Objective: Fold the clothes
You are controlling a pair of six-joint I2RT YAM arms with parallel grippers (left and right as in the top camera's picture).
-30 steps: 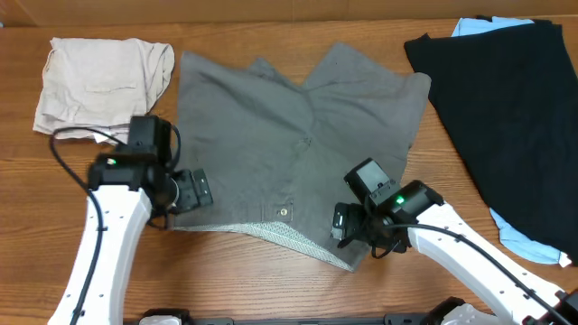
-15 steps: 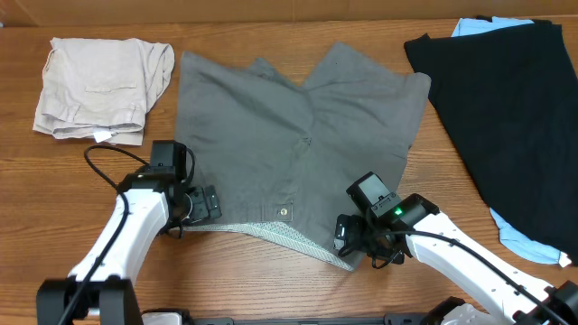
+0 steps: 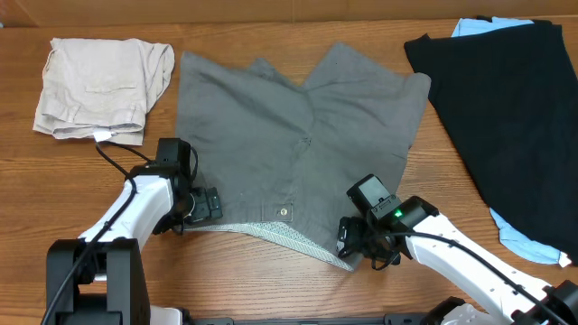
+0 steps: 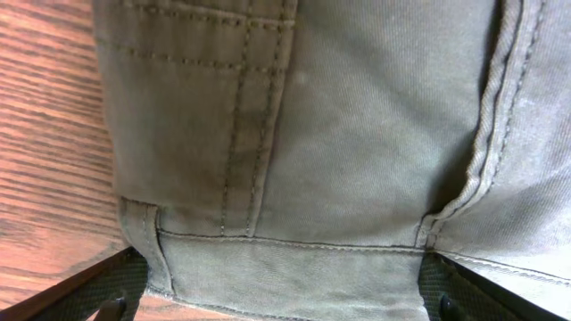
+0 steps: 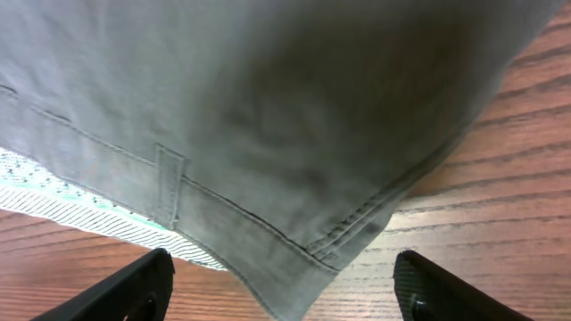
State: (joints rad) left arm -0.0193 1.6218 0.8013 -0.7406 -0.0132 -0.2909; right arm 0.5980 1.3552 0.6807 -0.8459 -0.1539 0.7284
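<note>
1. A wooden bench point(image 3: 271, 284) is seen across the whole overhead view, its grain running side to side.
2. A large black garment point(image 3: 506, 117) is laid at the right, with light blue cloth point(image 3: 524, 242) under it.
3. The grey shorts point(image 3: 289, 135) are spread flat mid-bench, with the waistband toward the near edge.
4. Beige shorts point(image 3: 99, 86) are folded at the far left, apart from the grey pair.
5. The left hand point(image 3: 206, 205) is set at the left waistband end. Its fingers point(image 4: 98, 290) are spread wide with the waistband between them, unclamped.
6. The right hand point(image 3: 350, 242) is set at the right waistband corner. Its fingers point(image 5: 125, 290) are apart around that corner, and no clamp is seen.
7. The button point(image 3: 284, 212) is shown overhead only, and the speckled lining point(image 3: 289, 236) overhead and on the right wrist. The belt loop point(image 5: 169, 187) and stitching are resolved only by the wrist views.
</note>
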